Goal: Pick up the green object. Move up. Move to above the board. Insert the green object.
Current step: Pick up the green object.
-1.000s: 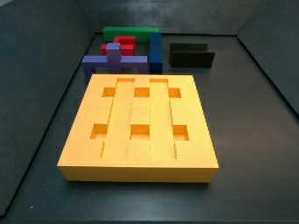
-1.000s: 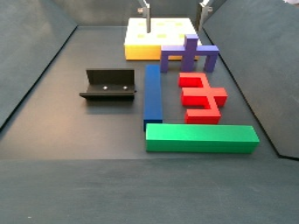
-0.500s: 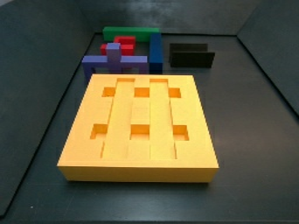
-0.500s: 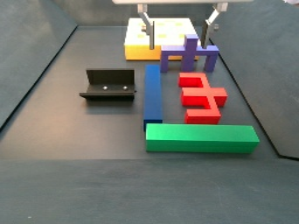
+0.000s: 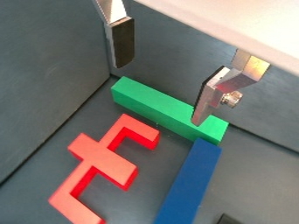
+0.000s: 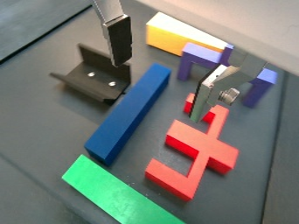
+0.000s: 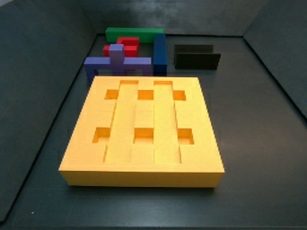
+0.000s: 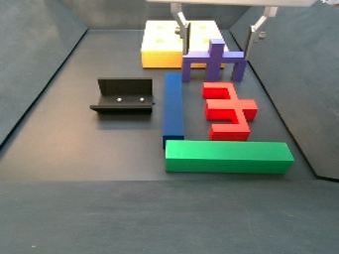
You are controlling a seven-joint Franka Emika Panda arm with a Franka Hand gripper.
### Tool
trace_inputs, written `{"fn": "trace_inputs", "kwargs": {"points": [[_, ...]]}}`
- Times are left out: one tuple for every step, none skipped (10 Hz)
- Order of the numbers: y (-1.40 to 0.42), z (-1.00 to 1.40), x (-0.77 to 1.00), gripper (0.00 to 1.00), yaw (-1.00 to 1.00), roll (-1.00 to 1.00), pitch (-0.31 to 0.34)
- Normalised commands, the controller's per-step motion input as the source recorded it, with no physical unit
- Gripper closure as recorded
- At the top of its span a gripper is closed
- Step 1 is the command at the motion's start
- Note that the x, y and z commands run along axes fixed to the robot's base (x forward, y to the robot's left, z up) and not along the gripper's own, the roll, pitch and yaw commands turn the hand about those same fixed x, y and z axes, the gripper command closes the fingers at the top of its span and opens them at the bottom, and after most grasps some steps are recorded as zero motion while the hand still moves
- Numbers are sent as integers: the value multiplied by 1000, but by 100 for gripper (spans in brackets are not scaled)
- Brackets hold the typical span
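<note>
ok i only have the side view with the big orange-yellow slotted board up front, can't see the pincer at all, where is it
Observer: The pincer hangs high in a side view, above the purple cross-shaped block and the end of the orange-yellow board. It is far from the long green bar.
Operator: open or shut
Observer: Open and empty. In both wrist views the silver fingers stand wide apart with nothing between them.
Operator: is the green bar free to grab
Observer: It looks so. It lies flat on the floor with its top face uncovered. The long blue bar reaches it end-on, and the red blocks sit beside that.
</note>
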Motion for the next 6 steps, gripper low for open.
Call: {"fn": "trace_inputs", "kwargs": {"points": [[80,0,-217,0,-640,-169,-186],[89,0,-223,0,-666,-123,-164],[106,0,-157,0,-691,-104,-140],[123,0,-94,0,-703,-100,-130],[131,0,-54,0,-706,-104,-130],[146,0,0,0,-697,-114,-133]]}}
